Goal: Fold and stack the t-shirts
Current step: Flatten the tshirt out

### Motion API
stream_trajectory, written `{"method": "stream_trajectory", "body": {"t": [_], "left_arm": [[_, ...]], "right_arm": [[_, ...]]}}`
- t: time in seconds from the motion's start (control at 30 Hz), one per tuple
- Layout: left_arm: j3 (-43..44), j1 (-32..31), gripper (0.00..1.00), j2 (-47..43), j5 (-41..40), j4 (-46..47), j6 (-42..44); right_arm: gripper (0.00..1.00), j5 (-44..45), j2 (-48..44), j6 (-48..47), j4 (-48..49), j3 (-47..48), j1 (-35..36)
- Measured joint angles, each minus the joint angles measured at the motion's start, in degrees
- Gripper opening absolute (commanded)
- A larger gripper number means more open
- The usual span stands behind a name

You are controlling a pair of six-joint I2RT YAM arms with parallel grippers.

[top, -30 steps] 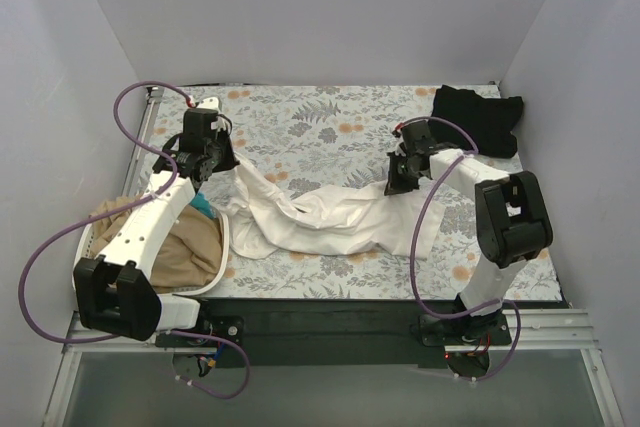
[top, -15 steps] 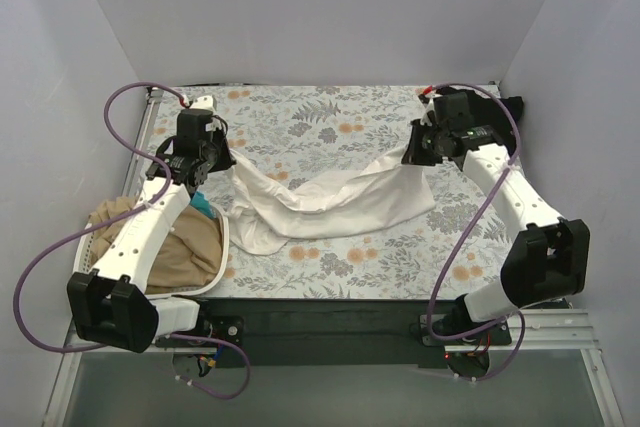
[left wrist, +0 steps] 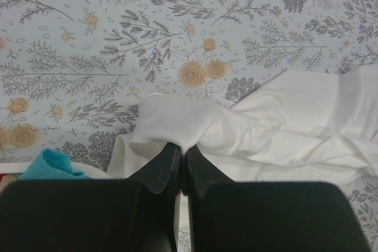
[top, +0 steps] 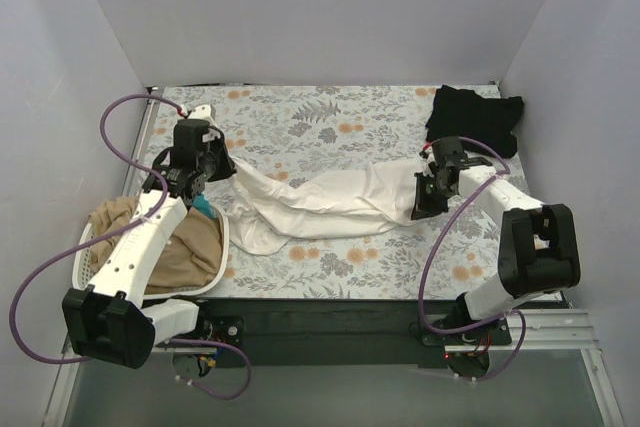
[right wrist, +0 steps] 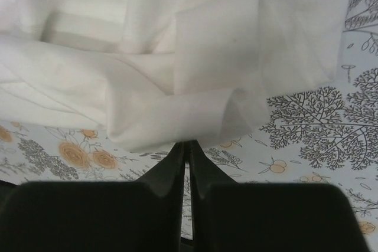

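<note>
**View coverage.** Top view: white perforated plastic laundry basket (top: pixel 226 247) at near-left edge, with tan cloth t-shirt (top: pixel 185 247) heaped inside, and black cloth t-shirt (top: pixel 478 119) folded at far-right corner. Small teal cloth scrap (left wrist: pixel 50 166) shows in top and L wrist views, just beside the basket rim. Jaw closure is readable only in the wrist views; the top view is too coarse.

**Position.** White cloth t-shirt (top: pixel 320 202) lies as a twisted band across the floral-print table cover (top: pixel 330 117), spanning from one gripper to the other.
- L gripper (left wrist: pixel 180 149): jaws closed tight, pinching a bunched fold at the shirt's left end.
- R gripper (right wrist: pixel 186 144): jaws closed tight, pinching a rolled edge at the shirt's right end. Cloth spreads beyond the fingertips.

**Change vs. 0.5 s ago.** L gripper approx. same spot. R gripper has moved nearer, away from the black t-shirt, with the white shirt's right end. R arm no longer covers the black t-shirt.
</note>
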Motion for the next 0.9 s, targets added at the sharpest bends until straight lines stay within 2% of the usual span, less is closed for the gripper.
{"method": "stream_trajectory", "body": {"t": [0.07,0.4,0.43,0.6,0.9], "left_arm": [[-1.11,0.0,0.0,-0.28,0.33,-0.11,-0.28],[-3.34,0.0,0.0,-0.76,0.81,-0.07,-0.5],[-3.39,0.0,0.0,-0.81,0.81,-0.04,-0.5],[-3.39,0.0,0.0,-0.81,0.81,0.02,-0.48],[-3.52,0.0,0.0,-1.03,0.81,0.0,-0.44]], "right_arm": [[0.17,-0.02,0.26,-0.04,-0.09,-1.31,0.0],[0.28,-0.44,0.2,-0.02,1.62,-2.4,0.0],[0.28,-0.5,0.02,-0.02,1.66,-2.71,0.0],[0.02,-0.98,-1.88,-0.11,1.46,-3.69,0.0],[0.02,-1.03,-4.5,-0.31,0.79,-4.2,0.0]]}}
